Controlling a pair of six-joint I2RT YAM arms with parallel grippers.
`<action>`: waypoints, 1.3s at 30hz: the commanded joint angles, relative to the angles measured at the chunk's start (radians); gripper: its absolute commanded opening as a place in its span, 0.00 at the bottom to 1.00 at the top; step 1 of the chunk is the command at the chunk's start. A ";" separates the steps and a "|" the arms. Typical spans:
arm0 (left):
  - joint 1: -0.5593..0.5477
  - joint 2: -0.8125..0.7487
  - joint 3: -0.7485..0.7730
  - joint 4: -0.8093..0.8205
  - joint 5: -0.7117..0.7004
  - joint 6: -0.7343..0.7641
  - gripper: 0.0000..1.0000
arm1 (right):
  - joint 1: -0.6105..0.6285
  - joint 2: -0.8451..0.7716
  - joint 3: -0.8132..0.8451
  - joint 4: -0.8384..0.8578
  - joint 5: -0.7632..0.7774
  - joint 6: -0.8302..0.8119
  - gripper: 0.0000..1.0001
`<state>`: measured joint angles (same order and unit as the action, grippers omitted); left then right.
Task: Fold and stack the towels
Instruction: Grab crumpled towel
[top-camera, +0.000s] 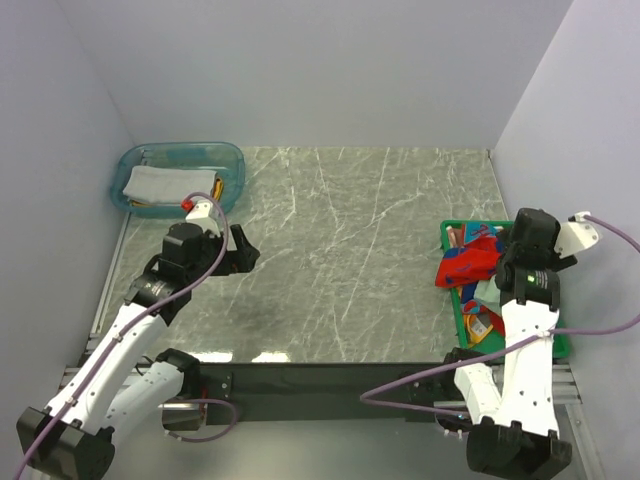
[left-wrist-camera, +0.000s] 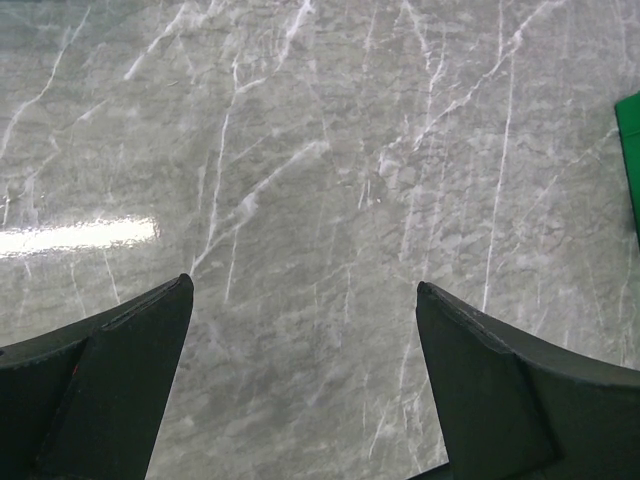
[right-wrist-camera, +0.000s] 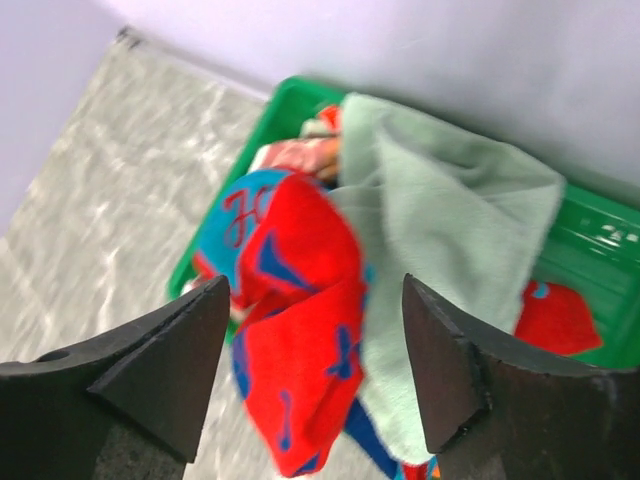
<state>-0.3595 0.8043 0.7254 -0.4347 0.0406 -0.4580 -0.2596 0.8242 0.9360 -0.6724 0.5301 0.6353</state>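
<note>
My left jaws are spread wide and hold nothing, hanging over the grey marbled table (left-wrist-camera: 330, 150). The right jaws are released too. They stand apart above the green crate (right-wrist-camera: 590, 250) at the table's right edge. A red towel (right-wrist-camera: 300, 370) with blue patterns lies bunched below and between them, and as far as I can see neither side pinches it. In the overhead view it spills over the crate's left rim toward the table. A pale green towel (right-wrist-camera: 450, 230) lies crumpled in the crate, touching the red one. The blue marks on the red cloth are too blurred for me to read as letters. At the far left corner, a clear teal tub (top-camera: 232, 160) holds a folded grey-white towel (top-camera: 160, 183).
</note>
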 joint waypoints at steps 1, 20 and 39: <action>-0.004 0.013 0.014 0.008 -0.025 0.012 0.99 | 0.006 0.056 0.061 0.025 -0.142 -0.086 0.77; -0.025 -0.001 0.020 -0.016 -0.038 0.013 0.99 | 0.048 0.285 -0.032 0.056 -0.059 -0.082 0.57; -0.056 -0.016 0.022 -0.022 -0.082 0.010 0.99 | 0.117 0.076 0.250 0.175 -0.195 -0.235 0.00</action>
<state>-0.4118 0.8013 0.7254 -0.4622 -0.0254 -0.4576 -0.1482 0.9417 1.1160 -0.6094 0.4084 0.4652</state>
